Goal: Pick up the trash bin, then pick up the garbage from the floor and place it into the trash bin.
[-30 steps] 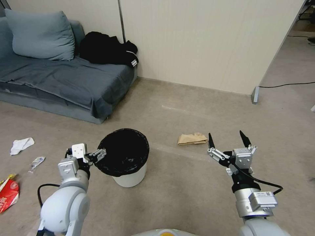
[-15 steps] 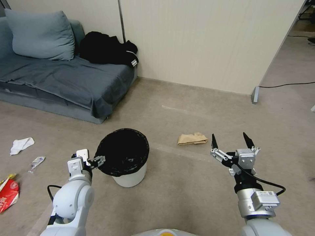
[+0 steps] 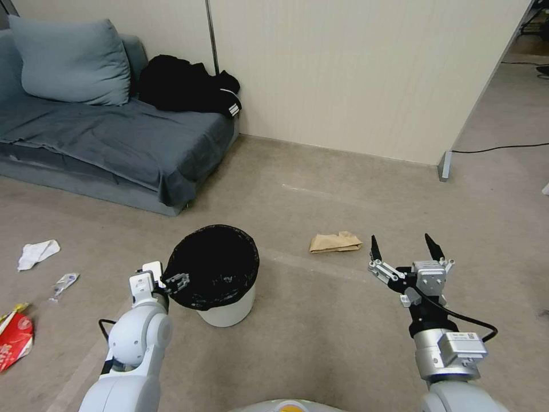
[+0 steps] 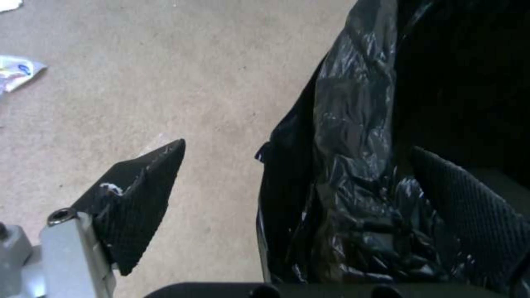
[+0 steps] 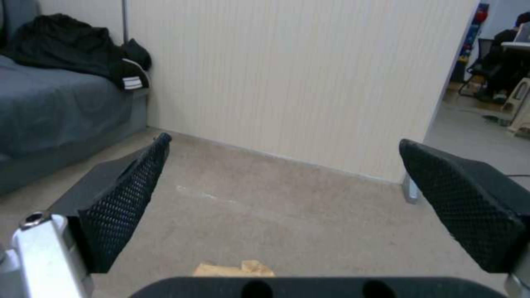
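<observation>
**Left gripper lowered at bin rim; right arm idle**

Since the earlier frames the left arm has lowered toward the bin, and the left gripper (image 3: 173, 281) now sits lower against the near-left edge of the trash bin (image 3: 226, 312). The right gripper (image 3: 407, 250) has drifted slightly nearer the robot and otherwise is unchanged. The bin has not shifted on the floor (image 3: 320, 337).

Left gripper: the left wrist view shows it open and straddling the bin rim, one finger (image 4: 140, 198) outside over the carpet, the other (image 4: 469, 231) inside the bin. The black bag liner (image 4: 342, 165) lies between them with a clear gap on the outer side. Nothing is clamped.

Right gripper: wide open, holding nothing, hovering above the floor to the right of the bin and well apart from it.

Trash bin: white, upright on the floor, lined with the black bag folded over its rim. The interior is dark; contents cannot be told.

Garbage on the floor:
- crumpled brown paper bag (image 3: 335, 242), right of the bin and just beyond the right gripper;
- white tissue (image 3: 36, 253), well left of the bin;
- small clear wrapper (image 3: 64, 282), near the tissue;
- red snack wrapper (image 3: 14, 340), at the left edge.

Black clothes (image 3: 189, 86) lie on the grey sofa (image 3: 114, 143) by the wall.
</observation>
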